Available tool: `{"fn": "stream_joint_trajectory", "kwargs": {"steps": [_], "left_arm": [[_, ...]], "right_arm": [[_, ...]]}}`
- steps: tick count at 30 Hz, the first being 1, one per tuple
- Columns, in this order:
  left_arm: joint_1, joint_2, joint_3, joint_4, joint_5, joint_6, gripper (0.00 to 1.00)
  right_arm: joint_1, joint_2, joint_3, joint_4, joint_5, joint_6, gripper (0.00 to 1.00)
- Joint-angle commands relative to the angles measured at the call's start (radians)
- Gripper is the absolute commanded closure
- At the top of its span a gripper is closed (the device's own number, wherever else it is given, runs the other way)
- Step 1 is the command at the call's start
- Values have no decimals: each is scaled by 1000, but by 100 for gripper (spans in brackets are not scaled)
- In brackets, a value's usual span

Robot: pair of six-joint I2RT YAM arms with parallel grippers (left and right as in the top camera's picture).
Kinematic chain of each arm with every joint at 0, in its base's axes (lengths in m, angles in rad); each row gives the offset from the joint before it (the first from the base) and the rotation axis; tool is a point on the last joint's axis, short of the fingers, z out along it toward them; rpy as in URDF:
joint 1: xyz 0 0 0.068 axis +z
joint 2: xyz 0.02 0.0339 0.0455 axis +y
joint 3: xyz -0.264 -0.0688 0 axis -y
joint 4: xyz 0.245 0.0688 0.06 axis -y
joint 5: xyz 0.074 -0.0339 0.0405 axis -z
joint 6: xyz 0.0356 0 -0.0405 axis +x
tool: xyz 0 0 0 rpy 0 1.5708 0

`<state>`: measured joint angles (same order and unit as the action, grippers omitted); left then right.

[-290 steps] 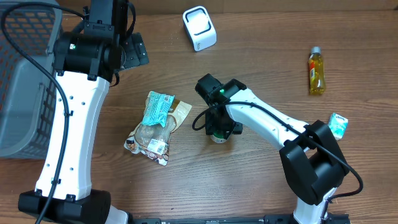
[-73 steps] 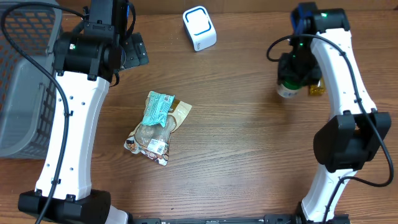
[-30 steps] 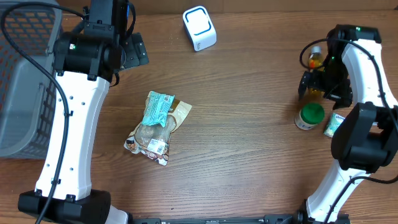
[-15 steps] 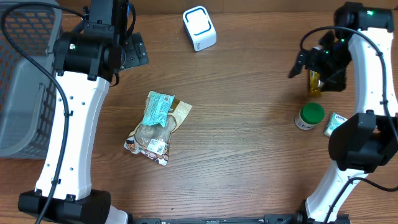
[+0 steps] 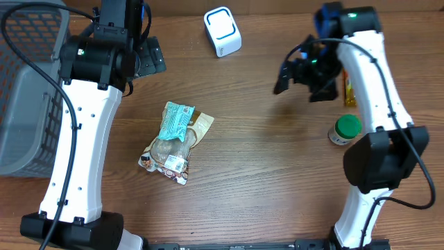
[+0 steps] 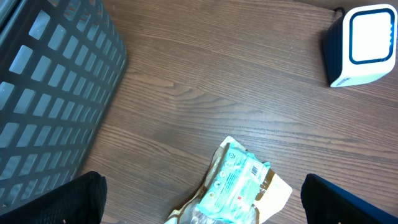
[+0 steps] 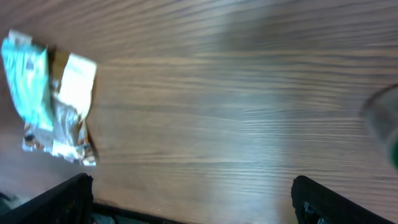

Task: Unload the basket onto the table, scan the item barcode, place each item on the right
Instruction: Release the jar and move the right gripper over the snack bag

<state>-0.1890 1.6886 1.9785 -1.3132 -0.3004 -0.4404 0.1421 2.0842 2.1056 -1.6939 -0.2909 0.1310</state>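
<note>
A snack bag (image 5: 175, 142) with a teal packet on top lies flat on the wooden table, left of centre; it also shows as the bag (image 6: 239, 190) in the left wrist view and as the bag (image 7: 53, 102) in the right wrist view. The white barcode scanner (image 5: 222, 31) stands at the back, seen again as the scanner (image 6: 364, 43). A green-lidded jar (image 5: 345, 129) stands upright at the right. My right gripper (image 5: 297, 90) hovers open and empty above bare table, left of the jar. My left gripper (image 6: 205, 205) hangs open high above the bag's top end, nothing between its fingers.
A grey mesh basket (image 5: 28, 90) fills the left edge, seen close as the basket (image 6: 43, 99). A yellow bottle (image 5: 349, 89) lies behind the right arm at the far right. The jar shows as a blur (image 7: 385, 124) at the right wrist view's edge.
The right gripper carried the jar from the middle to the right side and set it down there. It has since risen and swung left, empty. The left arm has not moved.
</note>
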Motion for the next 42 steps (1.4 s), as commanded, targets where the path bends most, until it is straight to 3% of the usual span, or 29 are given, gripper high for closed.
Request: {"fn": "stream_joint_trajectory", "kwargs": {"steps": [1,15,42], "left_arm": [[-1,-22,19,1,-14,15,0],[-1,-22,19,1,-14,14,0],[-1,-22,20,1,-14,14,0]], "right_arm": [[65,-42,21,10,-44,3,1],[269,-42,21,122,-70,3,0],[278,-42,21,122,-69,3,0]]}}
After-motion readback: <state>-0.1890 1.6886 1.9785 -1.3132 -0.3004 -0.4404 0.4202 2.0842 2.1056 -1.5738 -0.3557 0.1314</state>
